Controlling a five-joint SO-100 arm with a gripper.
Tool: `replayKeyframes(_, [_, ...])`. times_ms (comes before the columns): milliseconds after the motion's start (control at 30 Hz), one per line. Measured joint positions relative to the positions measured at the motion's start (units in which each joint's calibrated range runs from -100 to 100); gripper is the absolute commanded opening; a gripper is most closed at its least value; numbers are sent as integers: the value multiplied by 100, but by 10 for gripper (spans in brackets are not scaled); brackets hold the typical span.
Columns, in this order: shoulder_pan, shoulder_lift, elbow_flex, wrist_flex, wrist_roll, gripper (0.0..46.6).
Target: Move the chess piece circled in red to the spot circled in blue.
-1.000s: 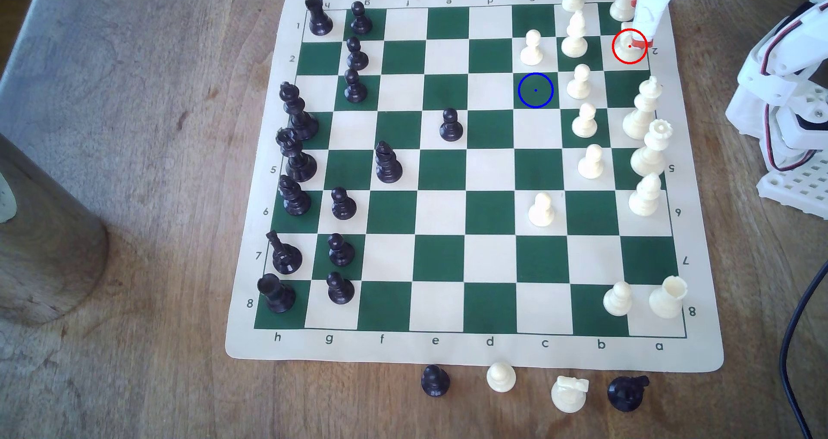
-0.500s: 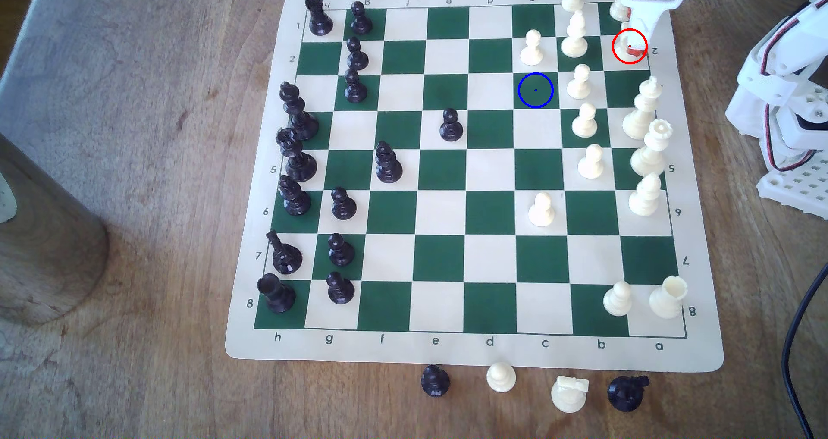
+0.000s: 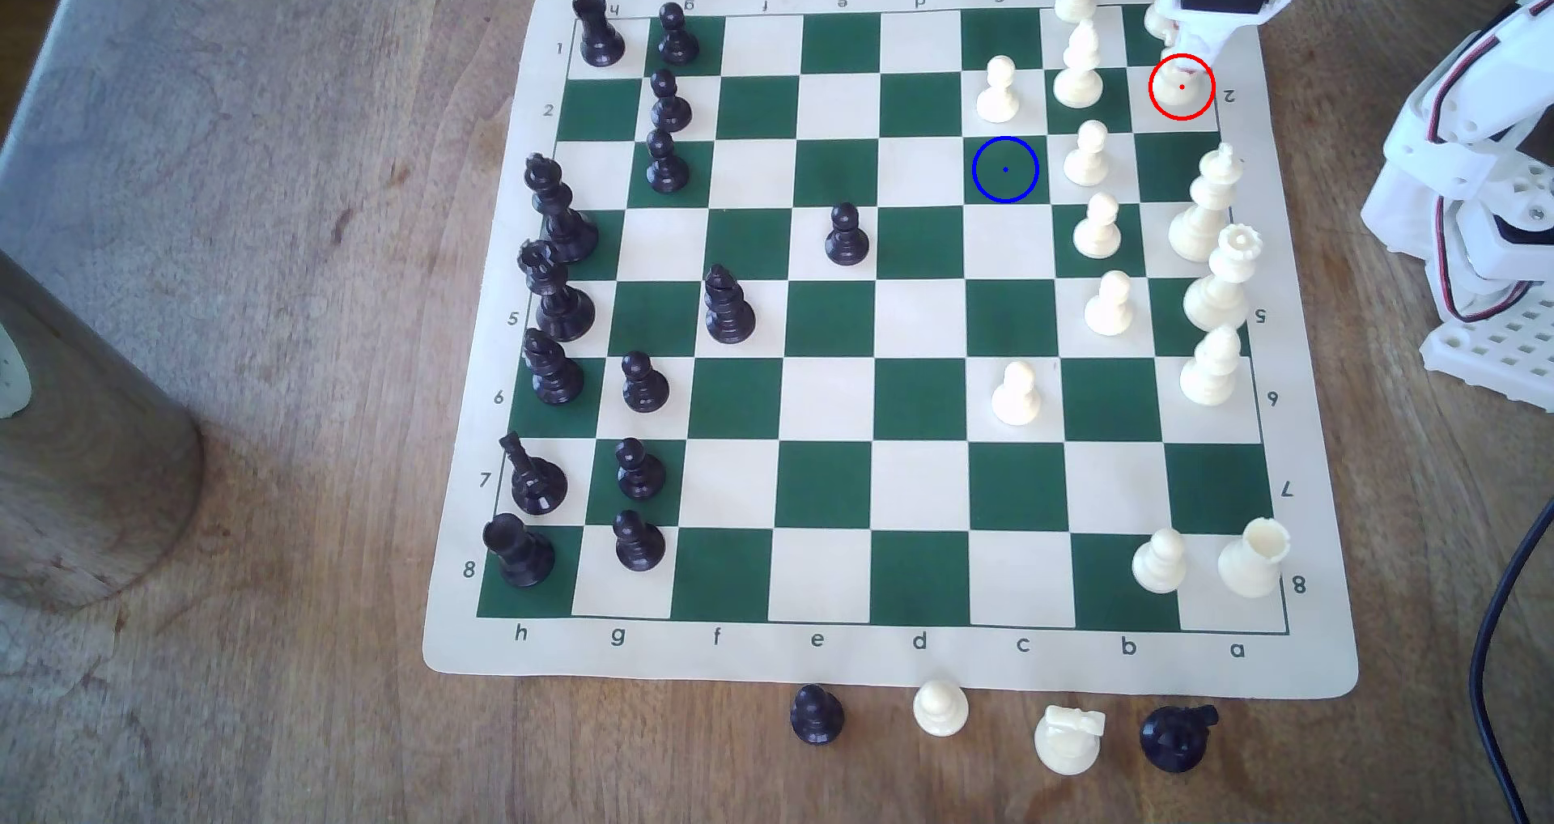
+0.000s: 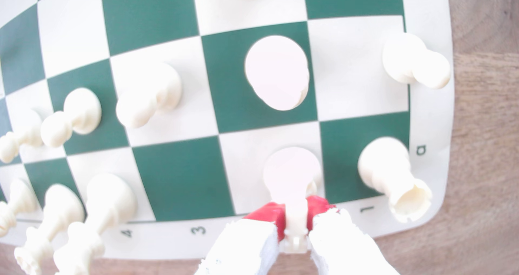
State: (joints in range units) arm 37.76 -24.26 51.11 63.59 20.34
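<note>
Since half a second ago the white arm has drawn up toward the exterior view's top edge, and its red finger pads no longer sit inside the red ring; the small cream-white plastic knight with the round base (image 3: pixel 1177 84) shows there in their place, on its cream square at the exterior view's upper right corner of the board. In the wrist view the gripper (image 4: pixel 295 217) has its white fingers (image 4: pixel 247 244) drawn in narrow, the red pads (image 4: pixel 271 214) pressed against either side of the knight's (image 4: pixel 292 176) blocky top, so it is holding the piece. Whether the round base still touches the mat cannot be told.

The dark green square marked with the thin blue ring and centre dot (image 3: pixel 1005 169) stands bare, toward the exterior view's left of the knight and one row nearer the camera, with a round-headed cream pawn (image 3: pixel 998 91) on the square just beyond it and another cream pawn (image 3: pixel 1087 156) on the square to its right.

The flat cream-and-green roll-up chess mat (image 3: pixel 471 656) lies on a brown wooden table (image 3: pixel 252 370). Four pieces stand off the mat along its near edge: a black pawn (image 3: pixel 816 715), a cream pawn (image 3: pixel 940 708), a cream knight (image 3: pixel 1070 738) and a black knight (image 3: pixel 1177 737).
</note>
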Motion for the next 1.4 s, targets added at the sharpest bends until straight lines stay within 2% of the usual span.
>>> replayKeyframes(300, [-7, 0, -27, 359, -20, 3])
replayKeyframes(567, [-310, -385, -1021, 1633, -308, 3])
replayKeyframes(933, [-406, -1232, -1898, 2199, -352, 3])
replayKeyframes(1033, [-745, -1508, -1898, 2127, -527, 3])
replayKeyframes(1067, [-870, -1550, -1898, 2096, -615, 3])
replayKeyframes(1100, [-1232, -1592, -1898, 2024, -786, 3])
replayKeyframes(1267, [-1895, -1600, -1898, 1745, -1201, 3])
replayKeyframes(1400, [-2043, -1374, -1898, 1578, -1363, 3])
